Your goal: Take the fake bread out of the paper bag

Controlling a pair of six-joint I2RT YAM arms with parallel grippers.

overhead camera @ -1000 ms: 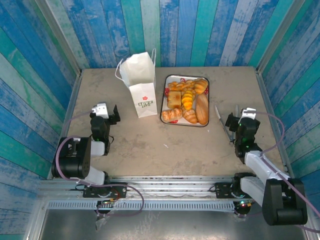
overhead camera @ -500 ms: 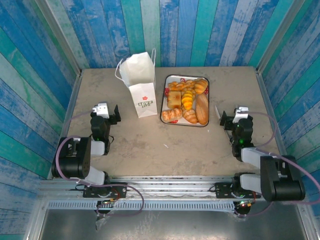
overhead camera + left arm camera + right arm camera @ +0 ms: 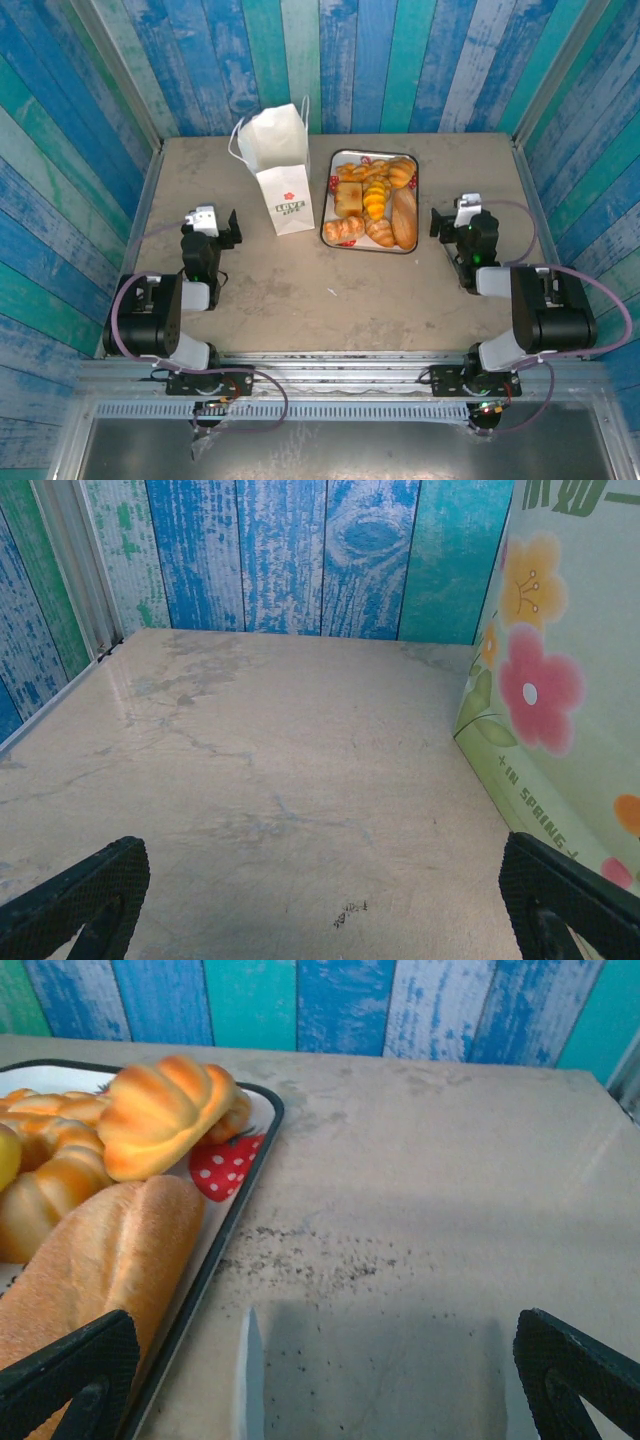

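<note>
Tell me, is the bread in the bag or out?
Out. The fake bread lies on the tray beside the standing paper bag.

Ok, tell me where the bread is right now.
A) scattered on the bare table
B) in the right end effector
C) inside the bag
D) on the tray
D: the bread lies piled on the tray, beside the upright bag.

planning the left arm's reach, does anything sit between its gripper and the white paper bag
Nothing visible does. Only bare tan tabletop lies between the open left gripper and the upright white paper bag with the red flower logo, which stands to its right.
</note>
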